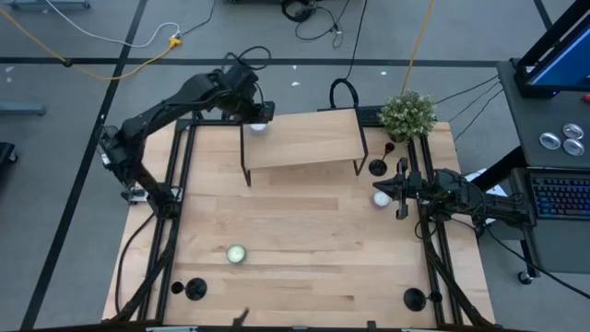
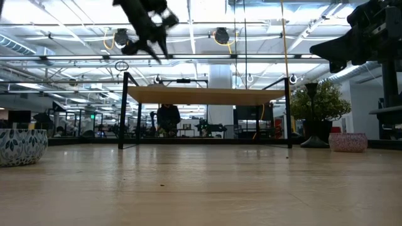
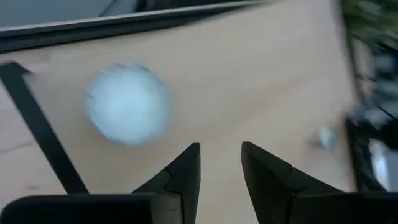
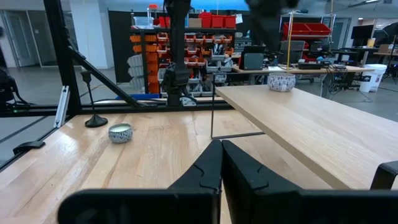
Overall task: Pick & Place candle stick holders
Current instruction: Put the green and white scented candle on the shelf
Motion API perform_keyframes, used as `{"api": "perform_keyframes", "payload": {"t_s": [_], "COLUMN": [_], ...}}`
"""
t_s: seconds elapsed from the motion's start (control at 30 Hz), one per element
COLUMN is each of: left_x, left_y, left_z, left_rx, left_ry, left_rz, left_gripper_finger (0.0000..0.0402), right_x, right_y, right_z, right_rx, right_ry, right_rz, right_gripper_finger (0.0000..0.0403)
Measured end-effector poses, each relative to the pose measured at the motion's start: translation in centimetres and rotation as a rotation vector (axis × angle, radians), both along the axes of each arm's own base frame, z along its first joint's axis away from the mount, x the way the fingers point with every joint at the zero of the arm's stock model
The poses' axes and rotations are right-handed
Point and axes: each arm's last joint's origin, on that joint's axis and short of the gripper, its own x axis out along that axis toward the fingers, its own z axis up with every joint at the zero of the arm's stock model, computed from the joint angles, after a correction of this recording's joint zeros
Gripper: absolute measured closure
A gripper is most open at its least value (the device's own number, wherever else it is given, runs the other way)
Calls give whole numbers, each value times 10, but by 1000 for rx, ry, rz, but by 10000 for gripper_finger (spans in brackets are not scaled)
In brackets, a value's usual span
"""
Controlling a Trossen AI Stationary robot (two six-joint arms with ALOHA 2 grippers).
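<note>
Hovering over the far left corner of the raised wooden shelf (image 1: 302, 138), left gripper (image 1: 259, 112) has its fingers (image 3: 186, 171) a small gap apart, nothing between them. White round tealight (image 3: 128, 104) sits on the shelf top just below and ahead of the tips, not touched. Low view shows that gripper (image 2: 151, 37) up above the shelf, clear of its surface.

Right gripper (image 1: 398, 189) waits at the table's right edge, level with the shelf's near side, fingers (image 4: 208, 168) pressed together, empty. A white tealight (image 1: 381, 197) lies on the table (image 1: 304, 240) just beside its tip.

Candle stick holders, black, all on the table, none held:
- one (image 1: 378, 167) near the shelf's right leg, just ahead of the right gripper; whether it is the one seen in the right wrist view cannot be told
- one (image 1: 195, 289) at the near left corner
- one (image 1: 414, 298) at the near right corner
- right wrist view shows one (image 4: 95, 121) standing upright on its disc base, with a tealight (image 4: 120, 132) near it

Another tealight (image 1: 236, 254) lies near the table's middle-left, well apart from both grippers. Potted plant (image 1: 407, 114) stands at the far right corner, beside the shelf. Patterned bowl (image 2: 22, 146) shows at the low view's left edge.
</note>
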Motion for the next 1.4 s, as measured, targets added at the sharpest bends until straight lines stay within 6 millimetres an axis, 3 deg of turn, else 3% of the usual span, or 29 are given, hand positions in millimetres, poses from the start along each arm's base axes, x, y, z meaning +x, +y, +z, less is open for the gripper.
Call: {"api": "perform_keyframes", "payload": {"t_s": [0.17,0.3,0.57,0.73,0.87,0.97,1.23,1.4], "left_x": [-2,-9,-25,-34,-34,-31,-41,-41], "left_y": [-59,-110,-186,-216,-234,-244,-264,-268], "left_z": [30,43,33,22,16,3,-67,-104], "left_rx": [101,107,-6,36,94,113,46,-10], "left_ry": [-69,-73,172,360,415,425,674,677], "left_rz": [-228,-396,-530,-572,-623,-681,-778,-824], "left_gripper_finger": [293,302,309,309,309,309,309,309], "right_x": [0,0,0,0,0,0,0,0], "right_y": [0,0,0,0,0,0,0,0], "right_z": [0,0,0,0,0,0,0,0], "right_rx": [0,0,0,0,0,0,0,0], "right_ry": [0,0,0,0,0,0,0,0], "right_rz": [0,0,0,0,0,-1,-1,0], "right_gripper_finger": [403,403,403,403,403,403,403,403]}}
